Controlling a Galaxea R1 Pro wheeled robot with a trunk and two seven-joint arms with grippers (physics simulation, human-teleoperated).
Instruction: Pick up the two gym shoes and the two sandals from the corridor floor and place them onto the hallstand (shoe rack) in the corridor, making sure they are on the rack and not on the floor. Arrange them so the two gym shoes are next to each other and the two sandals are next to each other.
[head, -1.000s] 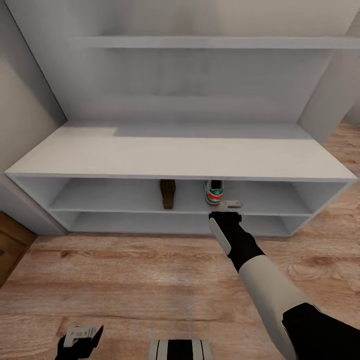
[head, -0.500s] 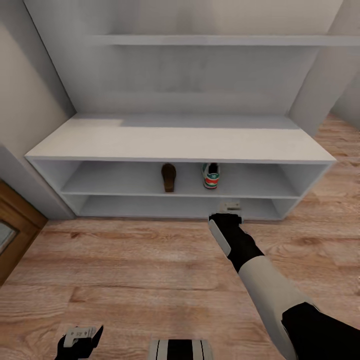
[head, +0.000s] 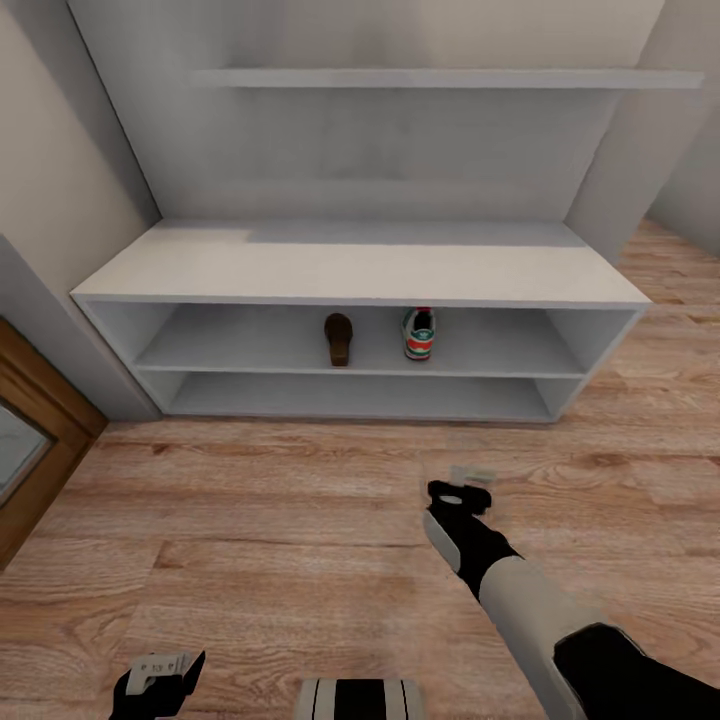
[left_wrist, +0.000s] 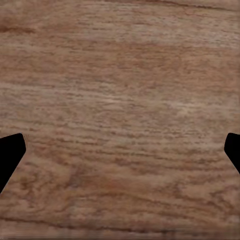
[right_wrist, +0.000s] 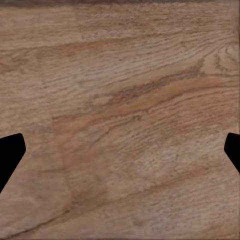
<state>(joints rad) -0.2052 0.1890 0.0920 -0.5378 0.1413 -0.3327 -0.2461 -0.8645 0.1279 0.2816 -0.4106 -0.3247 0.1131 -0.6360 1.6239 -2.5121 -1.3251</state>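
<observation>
Sitting side by side on the upper shelf of the hallstand (head: 360, 262) are one brown sandal (head: 340, 338) and, just to its right, one gym shoe (head: 420, 334) — both off the corridor floor (head: 300, 500). Their partners lie somewhere outside these pictures. A sneaker like this is likely light, with a soft upper and a stiffer sole, so pinching across the heel collar or the sides should hold; the sandal's wide strap looks like its best handle, its thick sole too broad to span.

Compared with a second ago, the rack appears smaller and farther off, so the camera has backed away, and the right gripper (head: 462, 494) now hangs over bare planks, well short of the shelves. Its fingers stand spread with nothing between them. The left gripper (head: 160, 668), low at the near left, is likewise parted and empty.
</observation>
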